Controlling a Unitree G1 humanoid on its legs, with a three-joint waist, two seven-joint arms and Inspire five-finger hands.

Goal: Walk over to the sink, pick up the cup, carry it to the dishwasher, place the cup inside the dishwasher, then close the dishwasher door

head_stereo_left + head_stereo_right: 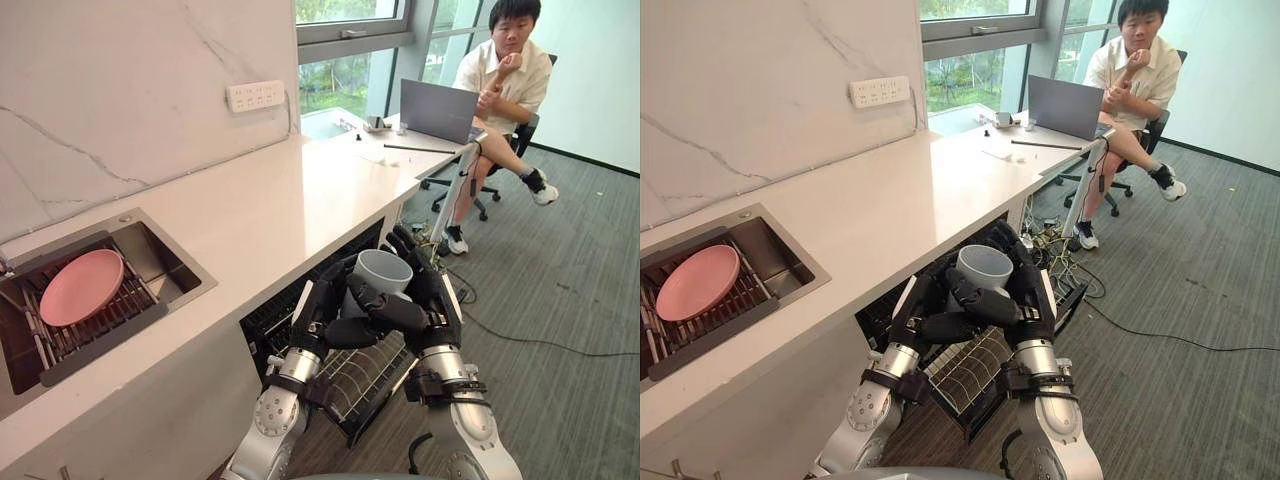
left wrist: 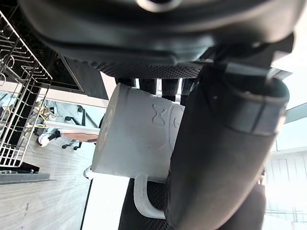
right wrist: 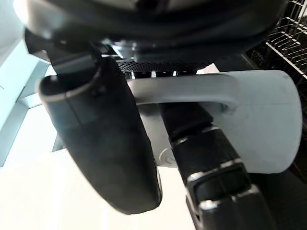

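The left hand [image 1: 318,305] curls its fingers round a grey cup [image 1: 385,270], with the right hand still open beside it, above the dishwasher's pulled-out wire rack [image 1: 362,385]. A left-hand finger seems to pass behind its handle.

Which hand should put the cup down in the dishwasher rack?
Right, probably: the right hand is about to grip the cup at its handle, above the rack. The left hand wraps the other side.
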